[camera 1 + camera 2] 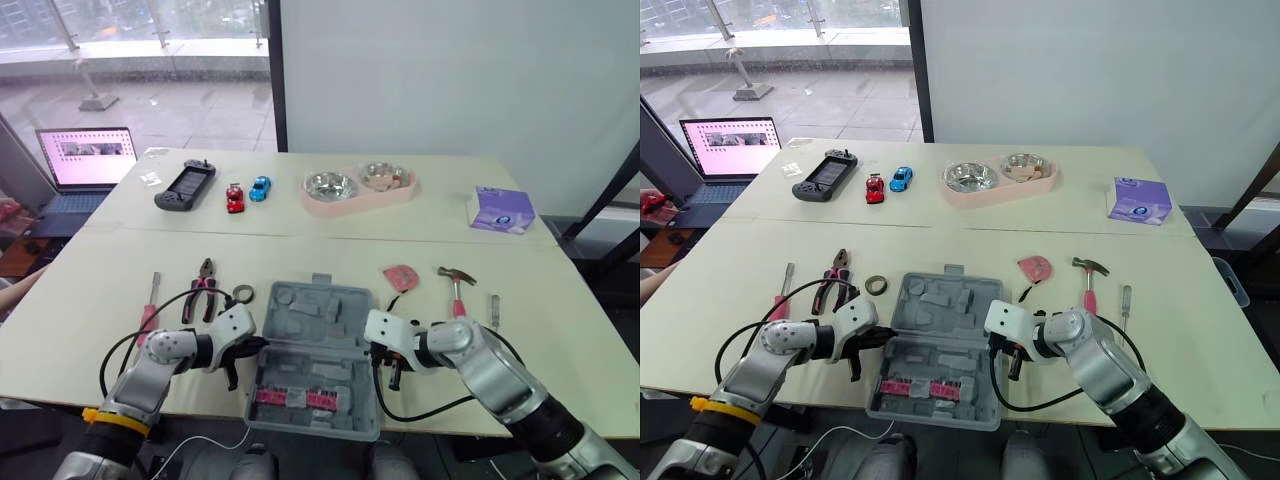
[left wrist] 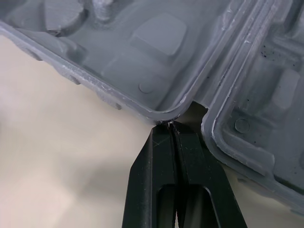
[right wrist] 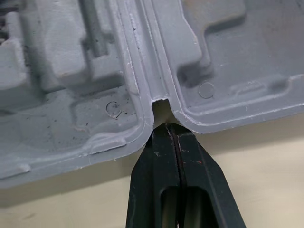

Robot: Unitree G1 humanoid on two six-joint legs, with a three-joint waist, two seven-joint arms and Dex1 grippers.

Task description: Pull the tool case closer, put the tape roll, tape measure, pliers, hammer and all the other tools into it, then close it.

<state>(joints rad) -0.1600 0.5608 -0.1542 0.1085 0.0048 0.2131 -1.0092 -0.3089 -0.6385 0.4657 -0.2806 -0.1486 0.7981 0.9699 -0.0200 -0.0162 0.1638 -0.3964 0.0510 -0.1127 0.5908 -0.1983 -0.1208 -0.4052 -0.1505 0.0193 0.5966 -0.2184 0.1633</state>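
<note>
Tool case (image 1: 315, 345) open, flat, at near edge of table (image 1: 570, 340), front half apparently overhanging. Left gripper (image 2: 173, 129), right gripper (image 3: 167, 128): fingers pressed together, empty, tips wedged in side hinge notches. Risks: further pull tips case off; tips slip free. Hammer (image 1: 457, 285), pliers (image 1: 203, 287) not yet loaded.

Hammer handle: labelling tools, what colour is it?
The hammer handle is pink; left eye view shows it best.
</note>
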